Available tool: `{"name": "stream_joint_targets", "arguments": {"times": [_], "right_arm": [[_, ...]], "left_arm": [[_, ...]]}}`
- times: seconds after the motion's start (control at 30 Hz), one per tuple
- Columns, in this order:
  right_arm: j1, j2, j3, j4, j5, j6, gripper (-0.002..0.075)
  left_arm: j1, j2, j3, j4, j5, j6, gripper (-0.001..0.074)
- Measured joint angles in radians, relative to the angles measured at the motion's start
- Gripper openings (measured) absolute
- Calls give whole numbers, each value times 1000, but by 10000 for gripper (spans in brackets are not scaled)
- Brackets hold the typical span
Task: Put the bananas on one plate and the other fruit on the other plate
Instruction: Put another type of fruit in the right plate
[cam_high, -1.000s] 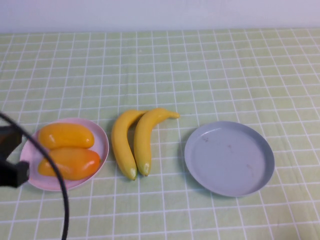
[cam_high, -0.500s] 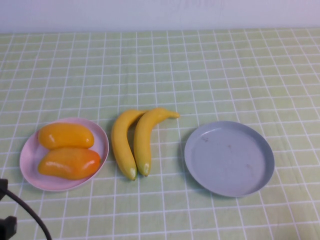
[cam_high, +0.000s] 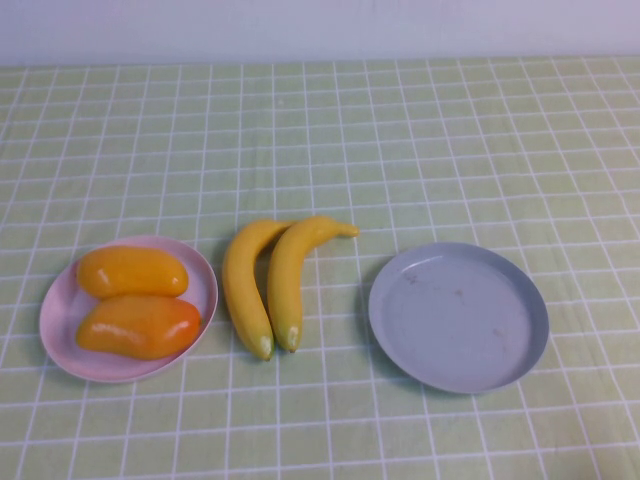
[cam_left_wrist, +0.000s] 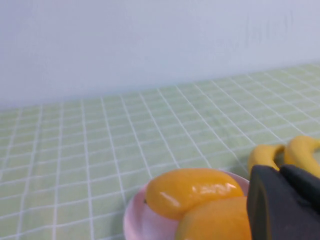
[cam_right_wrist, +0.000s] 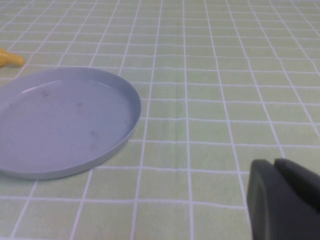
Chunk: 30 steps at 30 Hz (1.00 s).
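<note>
Mangoes (cam_high: 135, 300) on pink plate (cam_high: 60, 300) beside closed, empty left pincer (cam_left_wrist: 285, 205): done. Bananas (cam_high: 265, 280) outstanding; grey-blue plate (cam_right_wrist: 65, 122) bare near closed, empty right pincer (cam_right_wrist: 282, 200).

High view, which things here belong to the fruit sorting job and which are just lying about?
Job:
two curved yellow plastic bananas, on the cloth
two oval orange mango-like fruits, on the round pale pink plate
round grey-blue plate, bare
left gripper and right gripper, both shut, seen only by wrist cameras

Lying about:
green checked tablecloth
</note>
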Motion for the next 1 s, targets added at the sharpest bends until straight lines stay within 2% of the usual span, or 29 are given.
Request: {"name": "stream_joint_targets", "arguments": {"times": [0.13,0.23,0.4,0.7,1.0], "right_arm": [[0,0,0,7,0,0,-15],[0,0,0,9,0,0,-15],[0,0,0,11,1,0,-15],[0,0,0,11,1,0,-15],[0,0,0,11,2,0,-15]], "left_arm": [[106,-129,78,-70,-36,61,2],[143,-147,128,-88,-53,74,2],[147,-149,174,-92,-25,66,2],[147,-149,177,-94,195,60,2],[149,-149,177,-94,206,60,2]]}}
